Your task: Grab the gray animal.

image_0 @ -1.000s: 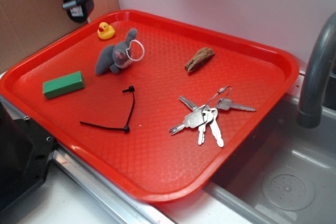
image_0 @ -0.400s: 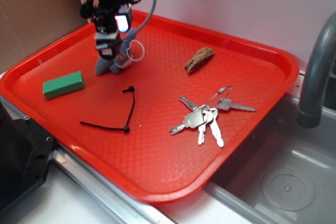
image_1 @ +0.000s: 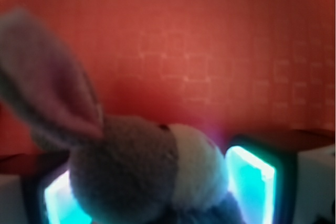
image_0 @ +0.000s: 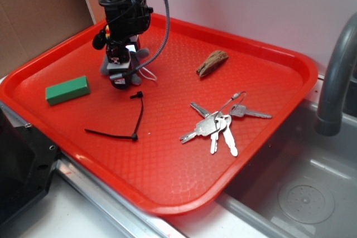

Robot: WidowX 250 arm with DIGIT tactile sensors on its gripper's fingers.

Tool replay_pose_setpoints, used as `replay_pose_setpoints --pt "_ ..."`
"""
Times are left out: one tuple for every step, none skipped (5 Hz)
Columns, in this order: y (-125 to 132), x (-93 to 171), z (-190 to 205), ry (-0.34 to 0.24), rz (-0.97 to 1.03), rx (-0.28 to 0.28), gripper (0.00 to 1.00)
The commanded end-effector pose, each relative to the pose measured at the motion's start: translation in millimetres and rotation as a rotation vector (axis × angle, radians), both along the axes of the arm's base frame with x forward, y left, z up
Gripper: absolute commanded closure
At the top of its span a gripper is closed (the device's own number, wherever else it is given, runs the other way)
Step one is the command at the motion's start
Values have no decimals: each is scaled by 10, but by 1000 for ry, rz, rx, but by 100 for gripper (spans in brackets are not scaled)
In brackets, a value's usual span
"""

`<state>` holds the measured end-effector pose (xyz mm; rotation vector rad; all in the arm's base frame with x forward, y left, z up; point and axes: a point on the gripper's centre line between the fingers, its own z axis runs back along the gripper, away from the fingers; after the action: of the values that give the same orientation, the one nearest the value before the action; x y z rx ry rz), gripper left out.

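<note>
While my pincer [image_0: 119, 75] is straddling it, the gray animal [image_1: 142, 174] is showing fuzzy fur. Its long ear is lying sideways, face paler. My pincer is standing wide around its head.

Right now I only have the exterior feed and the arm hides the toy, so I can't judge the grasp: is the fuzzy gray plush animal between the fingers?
Observer: Yes. In the wrist view the fuzzy gray plush animal sits between the two glowing finger pads.
Operator: Which part of it?
Observer: Its head; the paler face points toward the right pad.
Operator: Are the pads touching it?
Observer: The picture is too blurred to say. One long ear sticks up outside the gripper.
</note>
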<state>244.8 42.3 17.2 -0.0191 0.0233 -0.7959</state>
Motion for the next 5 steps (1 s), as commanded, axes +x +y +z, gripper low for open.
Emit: replay_pose_setpoints --pt "0 -4 129 -14 79 1 100" --pt "46 -157 625 -41 329 100 100" --pt "-173 -471 1114 -117 583 82 100" --pt "-293 -687 1627 -149 810 -18 100" --pt "-261 -806 2139 -141 894 -94 100"
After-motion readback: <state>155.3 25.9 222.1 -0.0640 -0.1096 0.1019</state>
